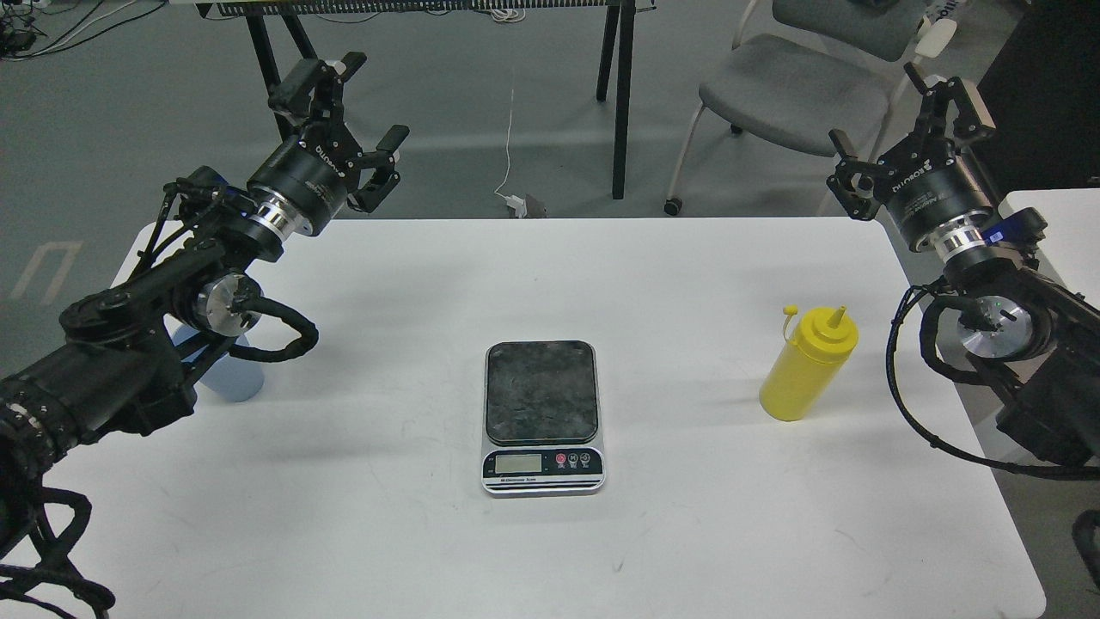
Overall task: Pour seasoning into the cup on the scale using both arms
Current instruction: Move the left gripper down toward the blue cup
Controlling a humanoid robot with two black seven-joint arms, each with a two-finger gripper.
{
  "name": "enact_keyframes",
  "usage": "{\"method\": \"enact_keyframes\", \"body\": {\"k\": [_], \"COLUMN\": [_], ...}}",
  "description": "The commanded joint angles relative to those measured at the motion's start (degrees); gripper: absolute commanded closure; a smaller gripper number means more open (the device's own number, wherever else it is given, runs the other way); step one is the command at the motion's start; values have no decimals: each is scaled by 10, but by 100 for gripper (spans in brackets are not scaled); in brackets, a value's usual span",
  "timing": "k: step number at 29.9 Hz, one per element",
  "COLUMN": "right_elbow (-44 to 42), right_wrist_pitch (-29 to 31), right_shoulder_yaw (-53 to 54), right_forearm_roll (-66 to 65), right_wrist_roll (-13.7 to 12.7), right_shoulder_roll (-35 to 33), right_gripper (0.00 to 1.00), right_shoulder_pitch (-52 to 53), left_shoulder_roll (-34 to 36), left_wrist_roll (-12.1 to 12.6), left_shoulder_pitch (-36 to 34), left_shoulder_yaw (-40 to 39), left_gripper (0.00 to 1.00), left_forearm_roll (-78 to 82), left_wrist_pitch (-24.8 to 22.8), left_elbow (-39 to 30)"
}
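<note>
The scale (542,417) lies flat at the table's middle, its dark platform bare and its display facing me. The yellow seasoning bottle (809,364) stands upright to its right, nozzle uncovered and the small cap hanging off to the left. The light blue cup (230,376) stands at the left, mostly hidden behind my left arm. My left gripper (359,107) hangs open above the table's far left edge, holding nothing. My right gripper (894,120) is open too, raised beyond the far right corner, well above and behind the bottle.
The white table (550,284) ends just behind both grippers. Beyond it stand a grey chair (795,86) and the black legs of another table (620,94). A white cable and plug (514,199) lie on the floor. A second white surface (1061,215) sits at the right.
</note>
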Motion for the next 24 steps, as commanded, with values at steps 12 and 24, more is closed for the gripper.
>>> {"method": "enact_keyframes", "body": {"k": [12,24], "right_elbow": [0,1], "right_wrist_pitch": [0,0], "right_shoulder_yaw": [-2,-3], "right_forearm_roll": [0,0], "right_wrist_roll": [0,0], "right_shoulder_roll": [4,5], "right_gripper": [1,1], "right_shoulder_pitch": [0,-1], "left_shoulder_roll": [9,231], "left_wrist_roll": [0,0], "left_shoulder_pitch": [-1,-24], "left_shoulder_yaw": [0,116], "left_gripper": [1,1], "left_forearm_roll": [16,197], "left_wrist_pitch": [30,-46], "left_elbow": [-3,-87]}}
